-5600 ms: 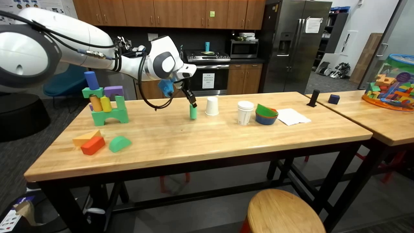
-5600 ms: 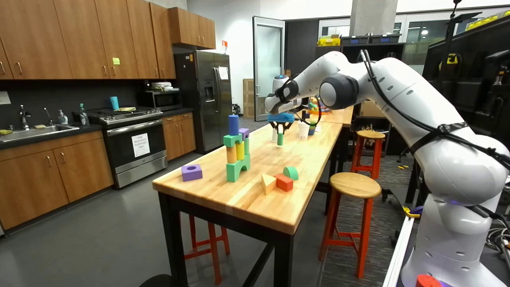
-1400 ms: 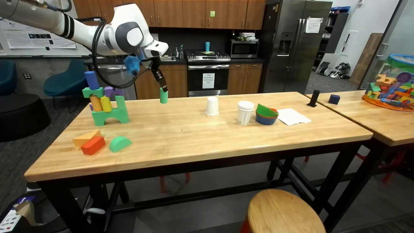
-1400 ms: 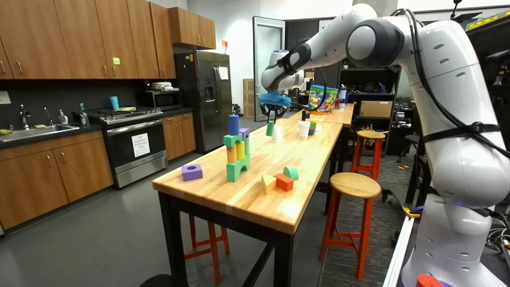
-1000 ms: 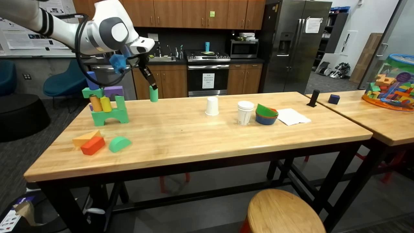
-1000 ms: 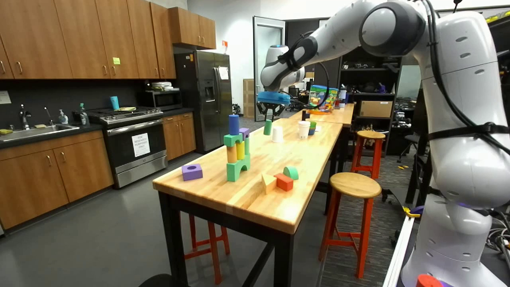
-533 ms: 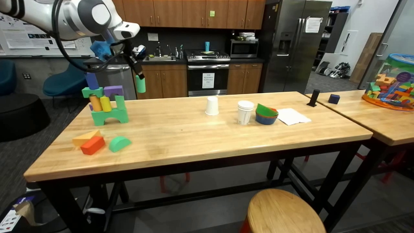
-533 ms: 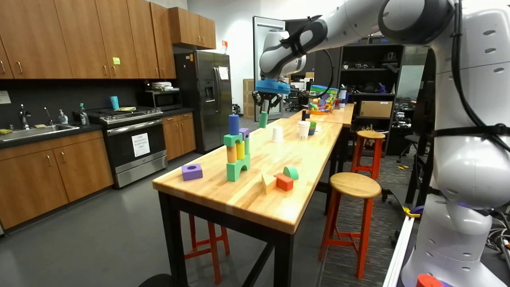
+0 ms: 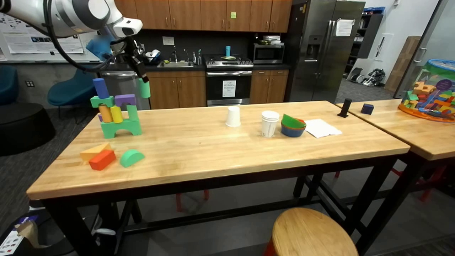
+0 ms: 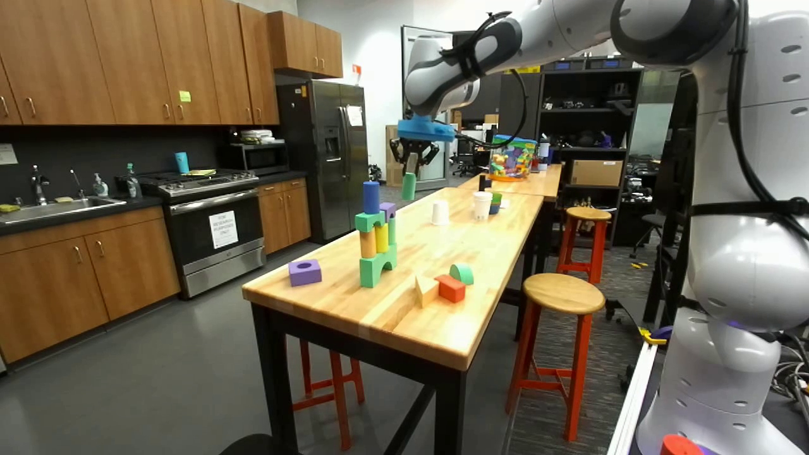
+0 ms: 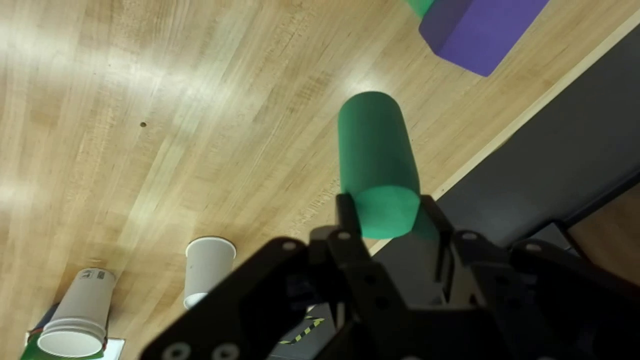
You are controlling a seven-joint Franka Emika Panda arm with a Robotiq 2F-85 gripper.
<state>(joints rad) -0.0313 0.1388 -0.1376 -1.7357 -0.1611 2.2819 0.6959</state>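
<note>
My gripper [image 9: 143, 79] is shut on a green cylinder [image 9: 144, 89] and holds it in the air, slightly tilted, above the table's far edge. In an exterior view the gripper [image 10: 412, 165] and cylinder [image 10: 409, 187] show behind the block tower. In the wrist view the fingertips [image 11: 387, 207] pinch one end of the cylinder [image 11: 377, 140]. The tower has a green arch [image 9: 121, 126] at its base, orange [image 9: 105, 113] and yellow [image 9: 116, 114] cylinders, a green block [image 9: 132, 112], a small green arch [image 9: 102, 101], a purple arch [image 9: 125, 100] and a blue cylinder [image 9: 101, 88] on top.
On the table [image 9: 220, 153] lie an orange triangle [image 9: 95, 151], red block [image 9: 102, 160], green half-round [image 9: 131, 158] and purple holed block [image 10: 304, 273]. Further along stand an upturned cup [image 9: 233, 116], stacked cups [image 9: 269, 124], bowls [image 9: 292, 129] and paper [image 9: 321, 128].
The green cylinder was low beside the upturned cup. My gripper has lifted it and carried it away from the cups towards the tower, still rising. The tower and loose blocks have not moved.
</note>
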